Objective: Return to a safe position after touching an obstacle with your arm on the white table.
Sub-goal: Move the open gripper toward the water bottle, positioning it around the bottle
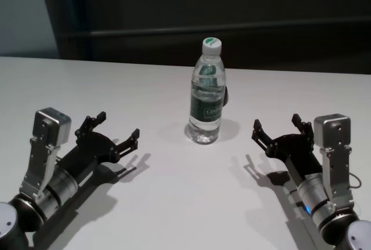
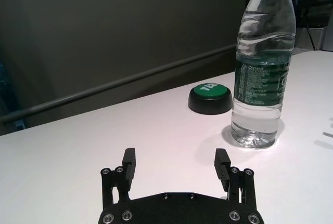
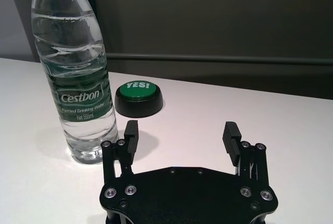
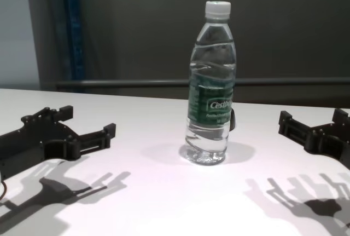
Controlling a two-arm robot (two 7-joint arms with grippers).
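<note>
The green button (image 1: 226,94) is mostly hidden behind the bottle (image 1: 207,90) in the head and chest views. Bottle's cap gets cropped in both wrist views, and the right pincer (image 4: 314,129) runs off the chest view's right edge.

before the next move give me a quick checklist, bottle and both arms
1. Water bottle upright on the white table: ok.
2. Left pincer apart from the bottle: ok.
3. Right pincer apart from the bottle: ok.
4. Both pincers open and holding nothing: ok.
5. Green button behind the bottle, untouched by either arm: ok.
6. Arms in their final safe pose: cannot tell.
</note>
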